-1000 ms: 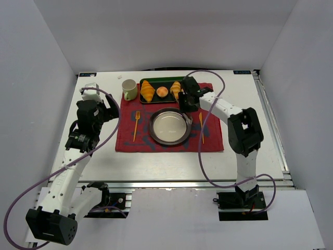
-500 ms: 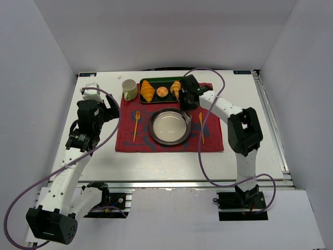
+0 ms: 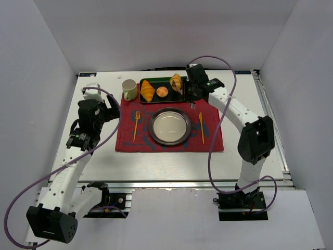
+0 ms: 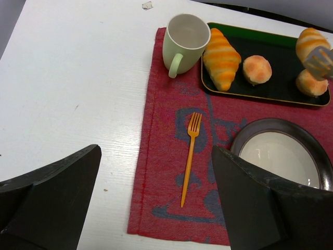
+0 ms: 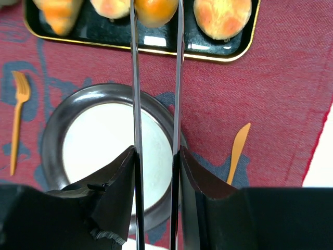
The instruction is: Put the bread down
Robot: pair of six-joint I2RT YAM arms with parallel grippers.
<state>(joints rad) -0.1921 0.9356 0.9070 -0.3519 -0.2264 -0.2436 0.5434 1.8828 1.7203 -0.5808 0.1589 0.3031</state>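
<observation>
Right gripper [image 5: 156, 13]: my fingers nearly together, clamped on metal tongs, one finger each side, their tips holding bread. Bread in my tongs above right end of black tray [image 4: 278, 57], near table's far edge, round bun [image 4: 311, 83] just below it. Left gripper [image 4: 156, 151]: my jaws spread wide, holding nothing, above left edge of red mat [image 4: 156, 135].

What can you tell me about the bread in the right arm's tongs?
The bread is a slim golden-orange roll with paler ridged bands, glossy like plastic. The tongs held by the right gripper pinch it from both sides, over the right end of the black tray, beside a round bun. Whether it clears the tray is unclear.
</observation>
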